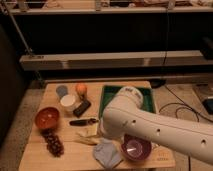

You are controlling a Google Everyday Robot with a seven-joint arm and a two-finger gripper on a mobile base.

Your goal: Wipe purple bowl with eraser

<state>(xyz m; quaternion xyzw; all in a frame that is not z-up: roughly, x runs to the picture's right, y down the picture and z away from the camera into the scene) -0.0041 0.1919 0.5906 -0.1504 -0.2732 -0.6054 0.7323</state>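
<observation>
The purple bowl (136,148) stands upright at the table's front right, its paler inside showing, partly under my white arm (150,125). The eraser (82,108), a small black block, lies left of centre beside the white cup (68,102), well apart from the bowl. My gripper does not show: the bulky arm runs from the lower right up over the table's middle and hides whatever lies beneath its end.
The wooden table (35,157) also bears an orange-red bowl (47,118), dark grapes (53,143), a slim dark-handled tool (83,121), an orange (81,89), a grey-blue block (62,91), a blue-grey cloth (107,153) and a green tray (111,95). A shelf rail runs behind.
</observation>
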